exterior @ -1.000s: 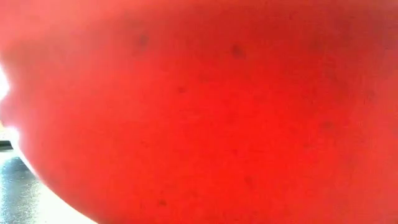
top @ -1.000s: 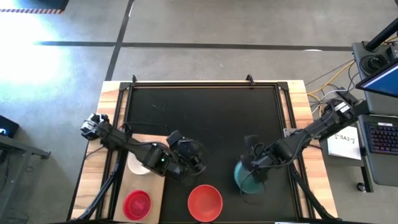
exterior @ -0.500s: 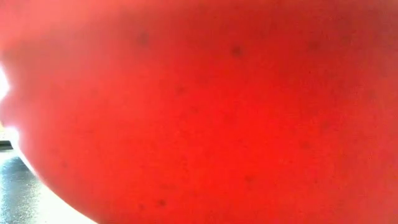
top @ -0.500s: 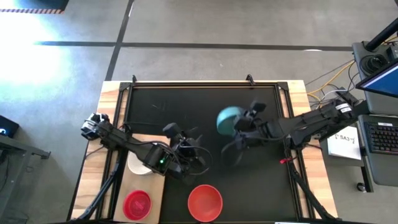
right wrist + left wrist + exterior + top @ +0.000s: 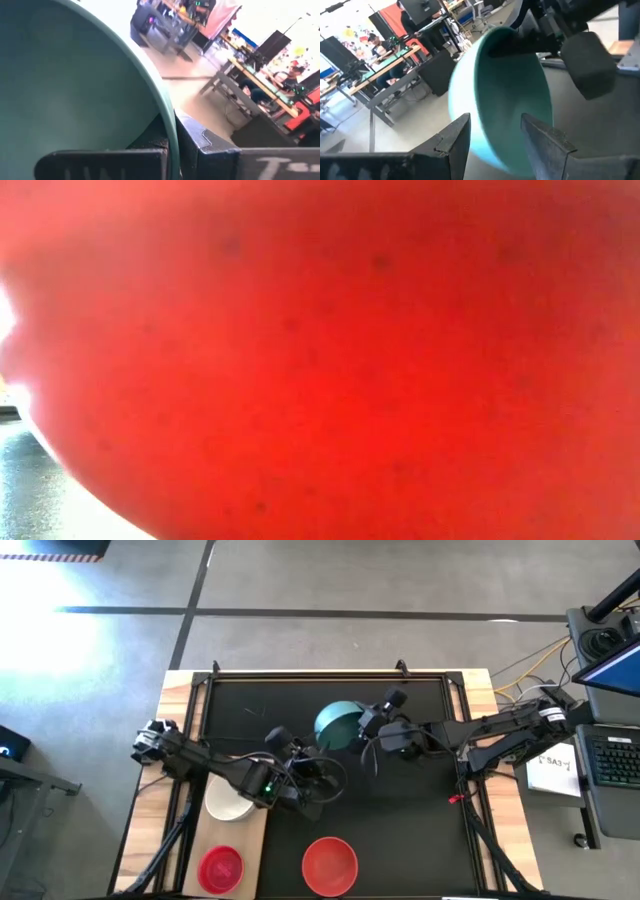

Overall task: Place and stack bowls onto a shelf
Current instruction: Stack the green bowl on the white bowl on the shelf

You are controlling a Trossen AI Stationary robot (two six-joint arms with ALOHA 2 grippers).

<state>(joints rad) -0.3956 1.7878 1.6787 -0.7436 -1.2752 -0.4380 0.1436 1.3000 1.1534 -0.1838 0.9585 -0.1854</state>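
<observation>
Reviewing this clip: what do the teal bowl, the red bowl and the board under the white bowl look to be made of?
The teal bowl, pinched at its rim by the right hand, looks like smooth, thin-walled plastic with a soft sheen. The red bowl looks like the same plain, evenly coloured plastic. The board looks like pale unfinished wood, though its grain is hard to make out.

We see the shelf [image 5: 250, 830] at the desk's [image 5: 420, 830] near left corner, carrying two bowls: one bowl [image 5: 222, 866] at its near end, another bowl [image 5: 229, 802] just behind it. Right of the shelf, a third bowl [image 5: 330, 864] sits on the desk's near edge. Farther back, mid-desk, the right claw [image 5: 358, 730] holds a fourth bowl [image 5: 336, 724] aloft, with the left claw [image 5: 300, 762] just near-left of it.
</observation>
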